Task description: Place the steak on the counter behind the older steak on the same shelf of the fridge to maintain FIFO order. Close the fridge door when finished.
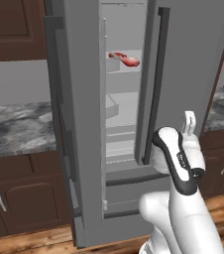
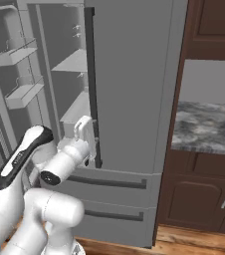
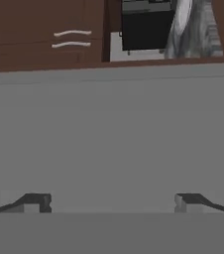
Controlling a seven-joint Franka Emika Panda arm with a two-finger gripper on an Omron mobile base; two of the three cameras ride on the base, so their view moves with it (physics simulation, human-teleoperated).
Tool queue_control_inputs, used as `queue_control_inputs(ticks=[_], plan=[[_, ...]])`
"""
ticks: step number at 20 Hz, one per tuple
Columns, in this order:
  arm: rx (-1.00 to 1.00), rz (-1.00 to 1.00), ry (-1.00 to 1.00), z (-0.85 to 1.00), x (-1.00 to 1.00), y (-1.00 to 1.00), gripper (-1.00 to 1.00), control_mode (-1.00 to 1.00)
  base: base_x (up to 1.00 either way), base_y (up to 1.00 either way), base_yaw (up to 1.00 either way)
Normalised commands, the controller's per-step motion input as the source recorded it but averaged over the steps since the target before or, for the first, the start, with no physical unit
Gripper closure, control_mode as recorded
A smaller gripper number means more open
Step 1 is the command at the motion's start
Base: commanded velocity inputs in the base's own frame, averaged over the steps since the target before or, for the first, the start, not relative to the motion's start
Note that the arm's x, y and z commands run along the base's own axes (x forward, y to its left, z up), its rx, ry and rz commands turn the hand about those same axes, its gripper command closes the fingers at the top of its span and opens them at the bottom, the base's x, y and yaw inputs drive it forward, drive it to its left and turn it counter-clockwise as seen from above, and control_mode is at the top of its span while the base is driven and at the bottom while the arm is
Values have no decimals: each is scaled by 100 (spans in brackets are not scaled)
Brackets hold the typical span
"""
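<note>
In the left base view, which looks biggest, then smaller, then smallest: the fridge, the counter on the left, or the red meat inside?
1. The fridge, the tallest thing there.
2. The counter, a wide marbled slab.
3. The meat, tiny on its shelf; it sits farther back, which shrinks it a little more.

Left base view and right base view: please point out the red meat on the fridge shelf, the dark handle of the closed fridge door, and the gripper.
red meat (image 1: 126, 59), left base view, its middle.
dark handle (image 2: 92, 84), right base view, mid-length.
gripper (image 2: 84, 125), right base view, between the fingertips.
</note>
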Motion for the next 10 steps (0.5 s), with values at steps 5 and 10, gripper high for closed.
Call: queue_control_inputs(ticks=[5,10], plan=[[-11,0,0,100,-98,0,-100,-100,0,0,0],[-20,-2,0,100,-94,0,-100,-100,0,0,0]])
